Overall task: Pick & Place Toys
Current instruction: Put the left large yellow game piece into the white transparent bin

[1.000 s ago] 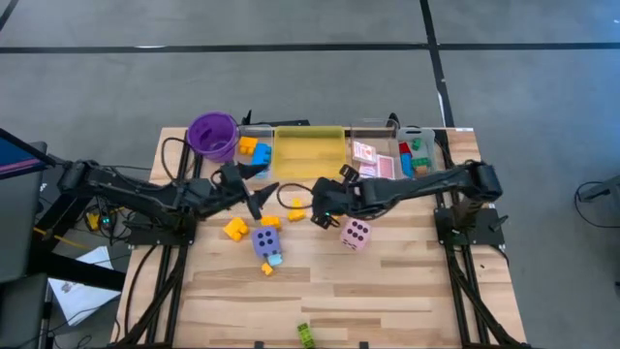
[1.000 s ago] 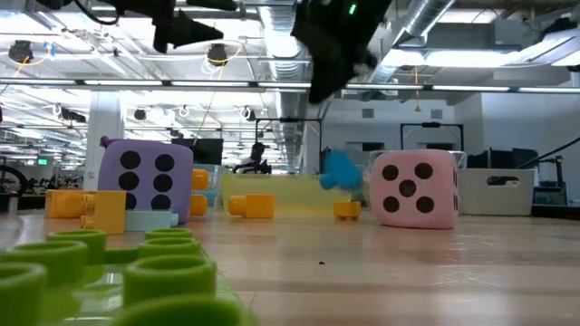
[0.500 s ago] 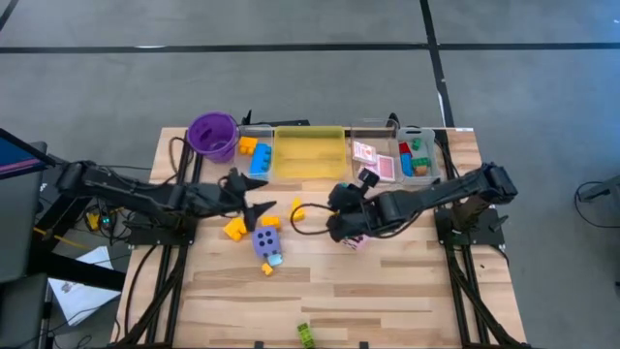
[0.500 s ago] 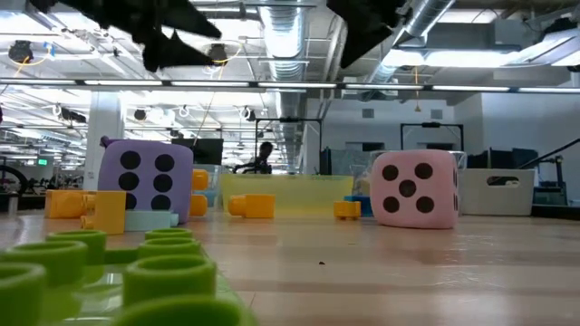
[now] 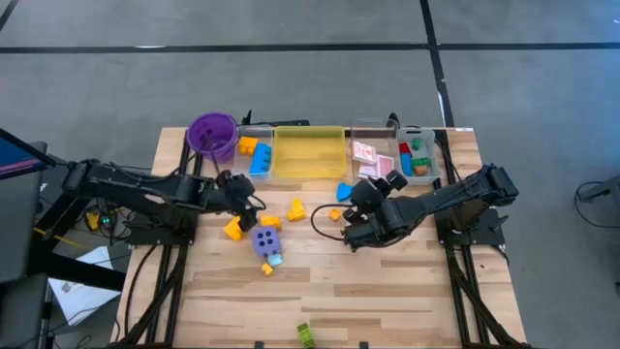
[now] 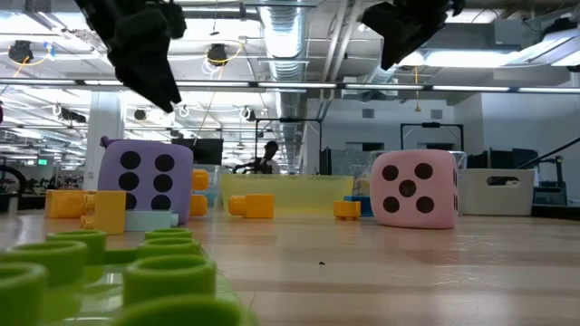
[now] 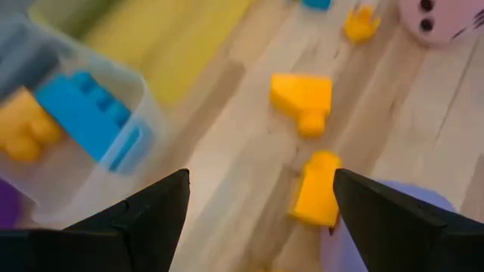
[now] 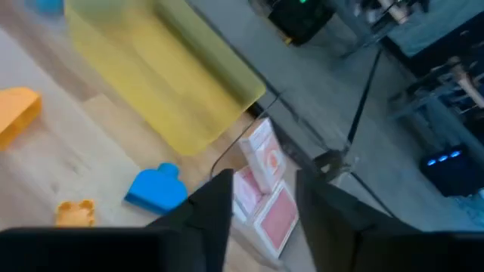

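Note:
My left gripper (image 5: 244,196) is open above the table left of centre, over loose yellow blocks (image 7: 302,98); its fingers are spread wide in the left wrist view (image 7: 261,227). The purple die (image 5: 263,239) stands on the table near it. My right gripper (image 5: 365,190) is open and empty, up in the air near the trays; its arm hides the pink die in the high view. The pink die (image 6: 417,188) stands on the table. A blue block (image 5: 344,191) lies on the table beside my right gripper, also in the right wrist view (image 8: 155,189).
At the far edge stand a purple cup (image 5: 213,134), a clear tray (image 5: 254,155) with yellow and blue blocks, a yellow tray (image 5: 310,152), a clear tray with pink cards (image 5: 373,160) and one with red and green blocks (image 5: 417,155). A green block (image 5: 305,334) lies at the near edge.
My right gripper has gone toward the table's right edge and now points at the far trays. A blue block that showed in the air below it now lies on the table. My left gripper has drawn back toward the table's left edge and tipped downward.

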